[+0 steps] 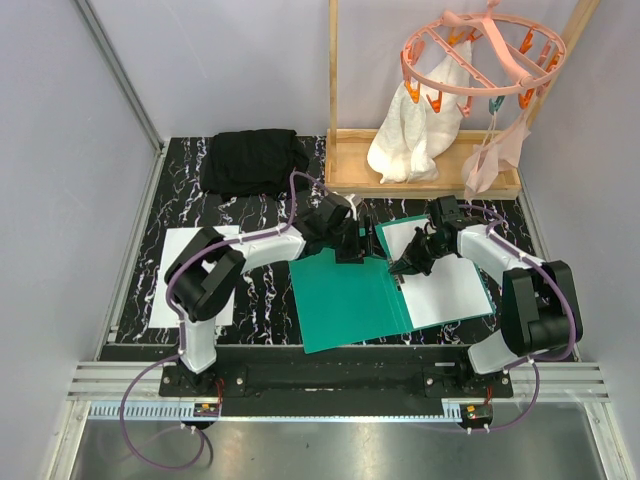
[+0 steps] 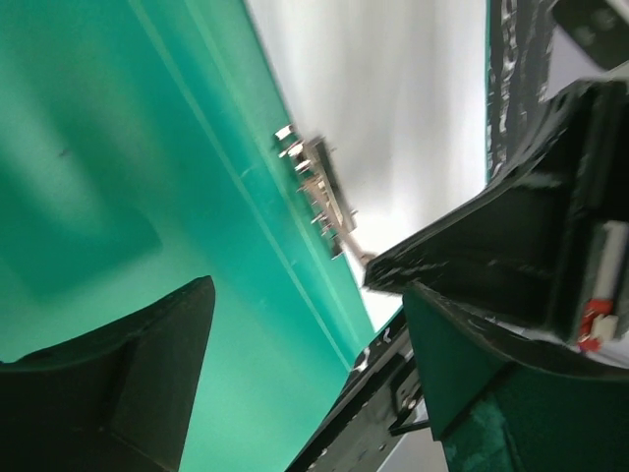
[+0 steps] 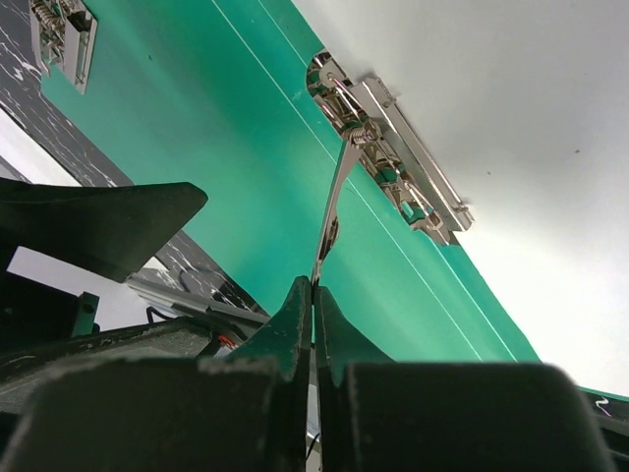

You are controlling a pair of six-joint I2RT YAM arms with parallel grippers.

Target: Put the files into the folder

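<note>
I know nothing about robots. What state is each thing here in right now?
Folder: open, flat on the table.
Clip lever: raised off its base.
Right fingers: shut on the clip lever.
Left fingers: open above the folder, holding nothing.
One sheet: lying in the folder's right half.
Other sheet: on the table, outside the folder.
Black cloth: folded.

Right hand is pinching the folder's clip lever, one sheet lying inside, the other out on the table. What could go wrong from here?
1. The right hand grips the thin clip lever at its tips only; it could slip and snap shut.
2. The first sheet inside the folder looks unclamped with the lever raised, so it may shift.
3. The second sheet lies partly beneath the left arm, awkward to pick up.
</note>
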